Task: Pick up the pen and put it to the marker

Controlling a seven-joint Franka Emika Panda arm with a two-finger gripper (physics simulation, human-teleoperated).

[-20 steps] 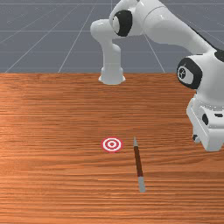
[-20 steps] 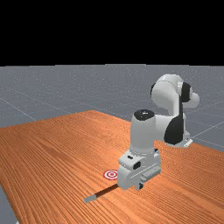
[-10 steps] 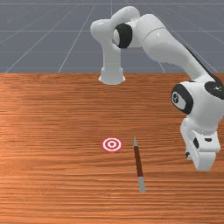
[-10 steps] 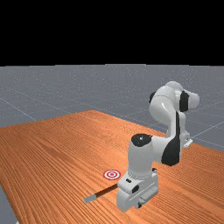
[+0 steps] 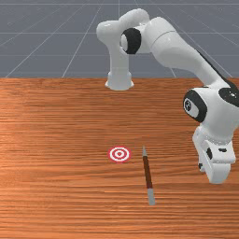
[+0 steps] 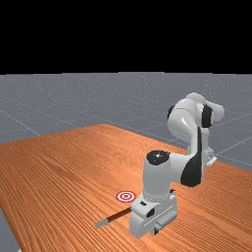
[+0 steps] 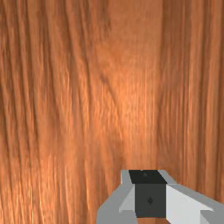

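The pen is brown w/ grey pointed tip & grey blunt end; my end effector is pressed together.

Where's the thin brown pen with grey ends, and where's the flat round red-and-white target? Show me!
Thin brown pen with grey ends (image 5: 148, 174): front view, on the brown middle of its shaft.
Flat round red-and-white target (image 6: 126, 196): far view, on the bullseye in its middle.
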